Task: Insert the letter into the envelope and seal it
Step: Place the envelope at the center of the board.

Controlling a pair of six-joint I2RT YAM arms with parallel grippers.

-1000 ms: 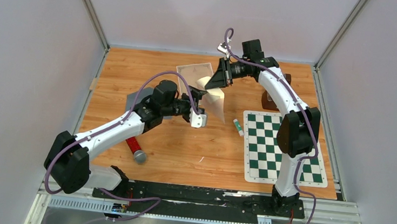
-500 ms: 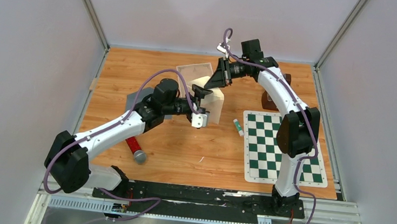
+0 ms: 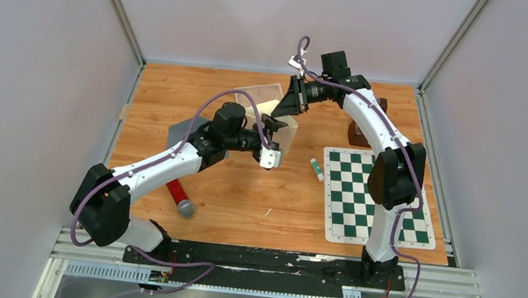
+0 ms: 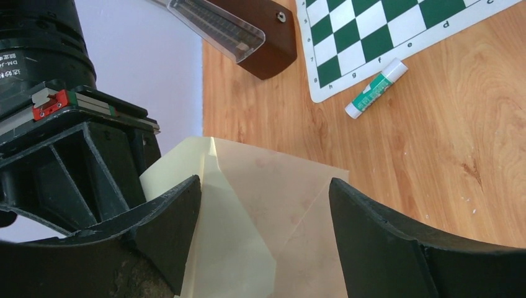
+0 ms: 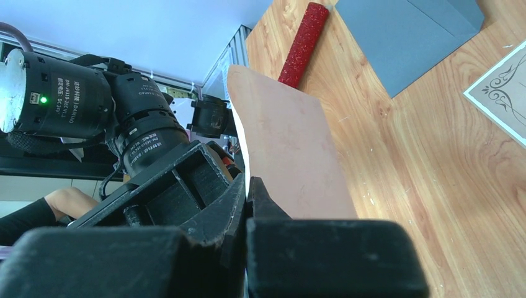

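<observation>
My right gripper (image 3: 279, 110) (image 5: 247, 186) hangs over the back middle of the table, shut on the upper edge of the envelope (image 3: 288, 138) (image 5: 285, 149). The envelope is pinkish tan outside, with a cream inner face (image 4: 229, 248) toward the left jaw. It hangs upright above the wood. My left gripper (image 3: 272, 141) (image 4: 263, 186) is open, and its jaws straddle the envelope's lower part without pressing it. A pale sheet with an ornate border, which I take for the letter (image 3: 255, 94) (image 5: 505, 87), lies flat on the table behind the envelope.
A glue stick (image 3: 316, 168) (image 4: 375, 88) lies beside the green-and-white chess mat (image 3: 372, 198) at the right. A brown wooden block with a clear blade (image 4: 260, 43) stands at the back right. A red glittery microphone (image 3: 179, 198) and a grey sheet (image 3: 175, 138) lie at the left.
My left arm has reached further toward the back and right, bringing its open jaws around the hanging envelope. The envelope has swung more edge-on. The right arm has stayed put.
</observation>
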